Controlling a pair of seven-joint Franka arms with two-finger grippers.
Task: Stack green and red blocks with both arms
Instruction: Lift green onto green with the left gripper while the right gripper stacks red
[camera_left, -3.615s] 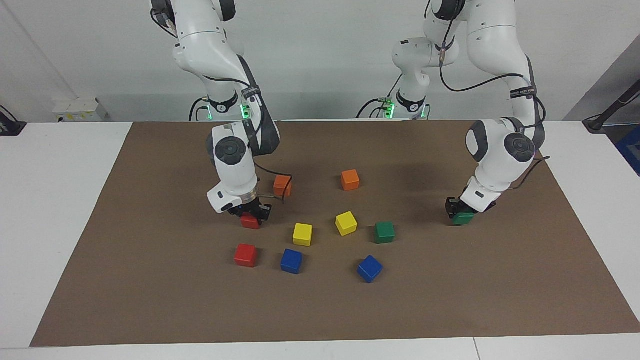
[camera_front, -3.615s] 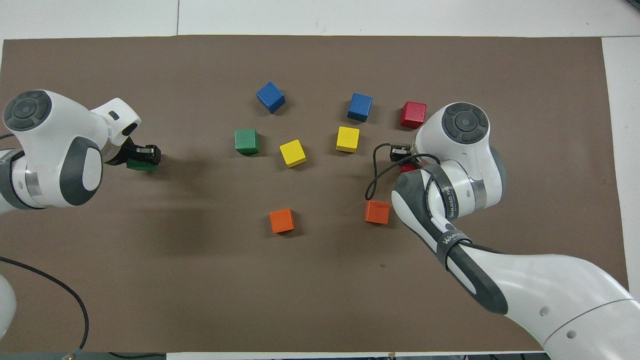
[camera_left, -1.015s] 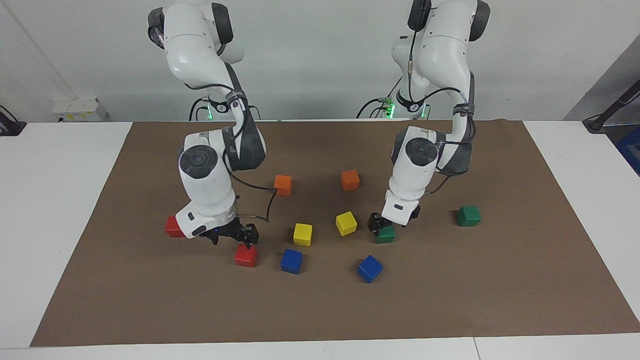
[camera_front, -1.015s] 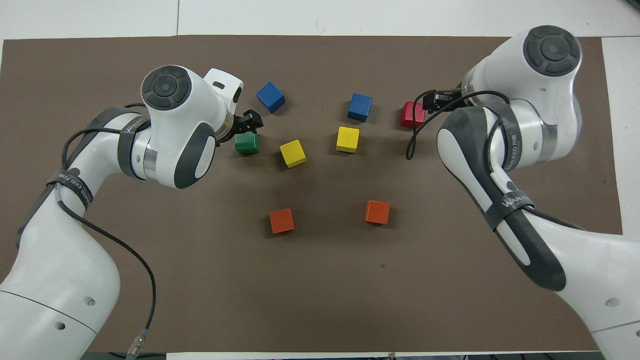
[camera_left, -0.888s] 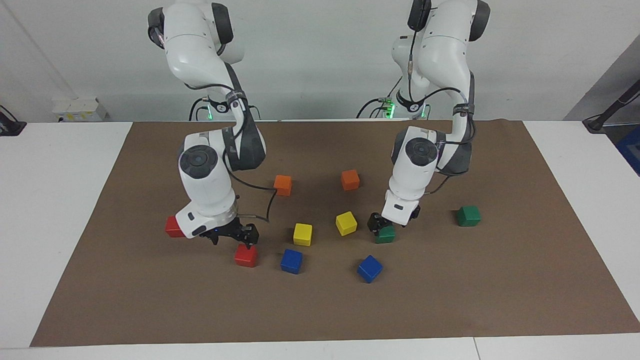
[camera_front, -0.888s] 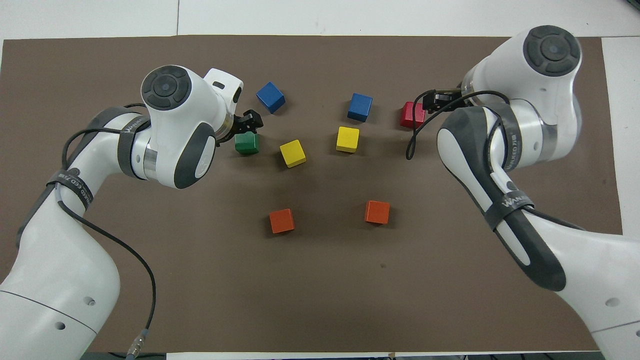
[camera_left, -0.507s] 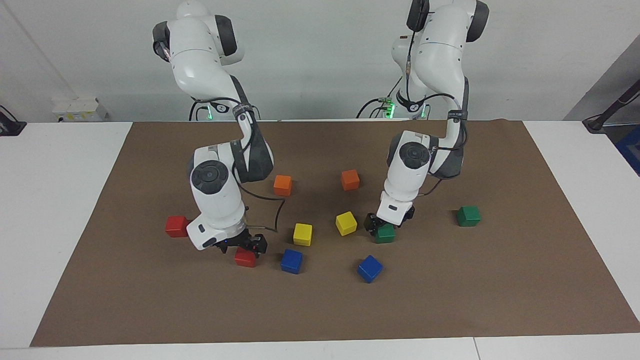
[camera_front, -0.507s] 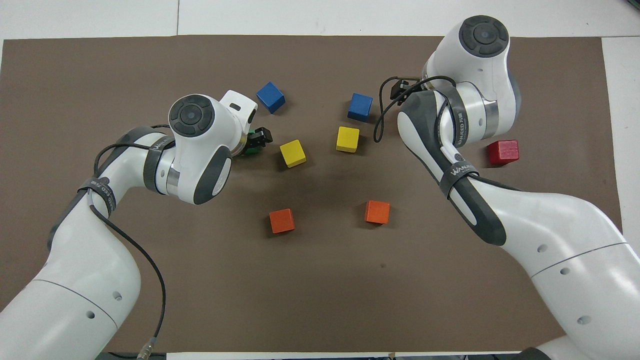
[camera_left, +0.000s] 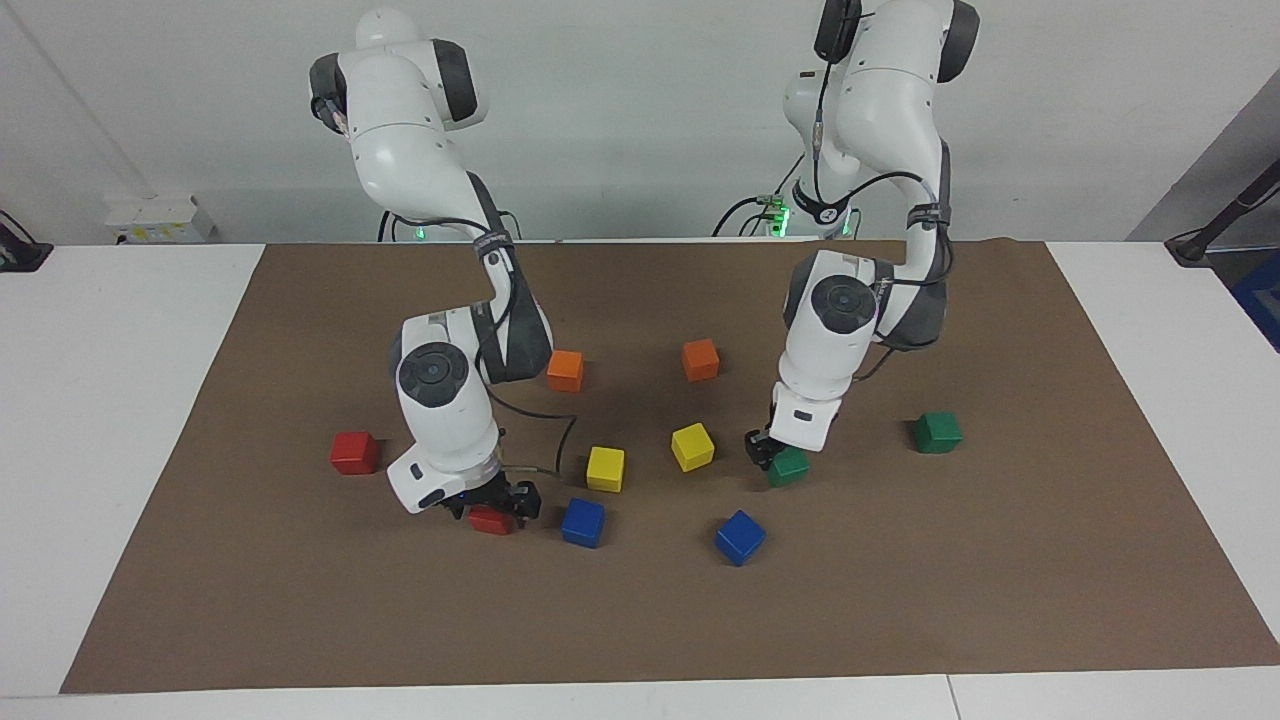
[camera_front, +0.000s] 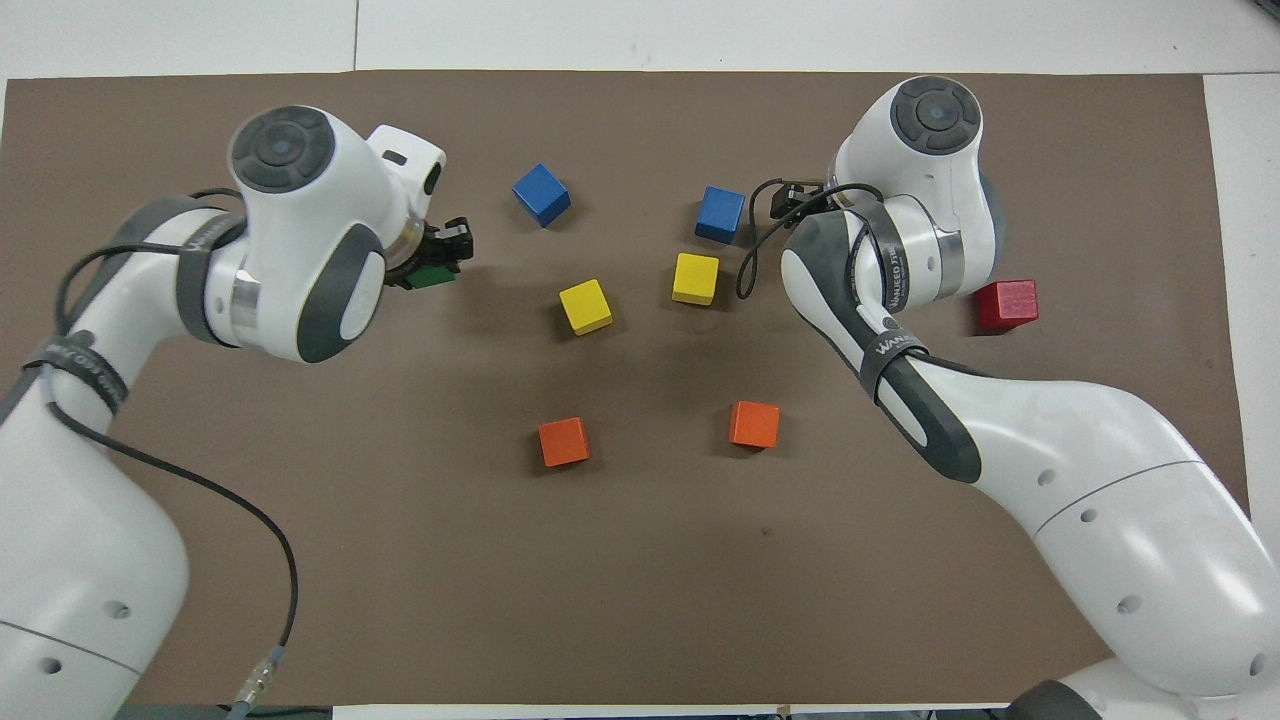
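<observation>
Red block (camera_left: 489, 520) at open right tool (camera_left: 497, 506), blue cube (camera_left: 583, 522) beside; left tool (camera_left: 772, 455) pinches green block (camera_left: 789, 467).

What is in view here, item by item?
Red blocks: 2, red; loose red block toward the right arm's end, other red block at the right gripper.
Green blocks: 2, green; loose green block toward the left arm's end, held green block in the left gripper.
Yellow blocks: 2, yellow; mid-mat.
Blue blocks: 2, blue; farthest from the robots.
Orange blocks: 2, orange; nearest the robots.
Mat: 1, brown; on the table.
Arms: 2, white, with black grippers.
</observation>
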